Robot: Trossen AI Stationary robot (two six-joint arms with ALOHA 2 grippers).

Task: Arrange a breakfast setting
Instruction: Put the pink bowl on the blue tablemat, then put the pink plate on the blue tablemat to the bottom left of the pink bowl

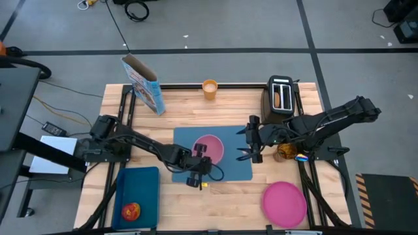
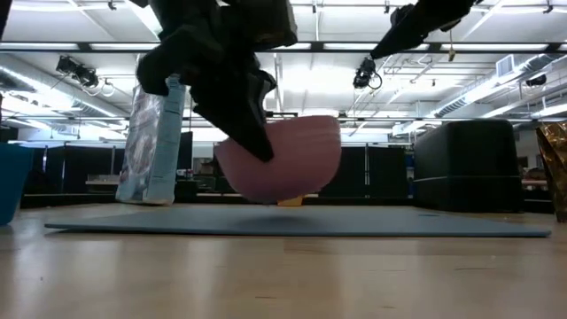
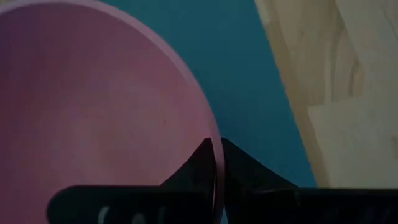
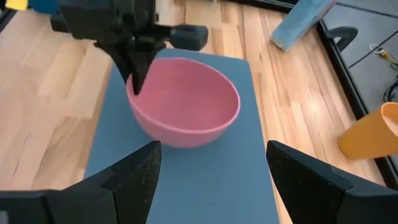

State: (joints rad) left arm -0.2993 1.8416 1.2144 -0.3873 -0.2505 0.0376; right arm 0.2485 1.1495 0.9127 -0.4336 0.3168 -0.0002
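A: What is the left gripper (image 1: 201, 156) doing?
B: Its fingers (image 3: 208, 163) are pinched on the rim of the pink bowl (image 1: 209, 148). One finger is inside the bowl and one is outside. The bowl is over the blue placemat (image 1: 234, 163).
A: And the right gripper (image 1: 247, 138)?
B: Its fingers (image 4: 134, 176) are wide apart and hold nothing. The bowl is just in front of them, not touching.
A: What else is around?
B: The cereal box (image 1: 143, 84) and orange cup (image 1: 209, 89) are far beyond the fingers. The pink plate (image 1: 285, 203) is off the mat, near the right arm.
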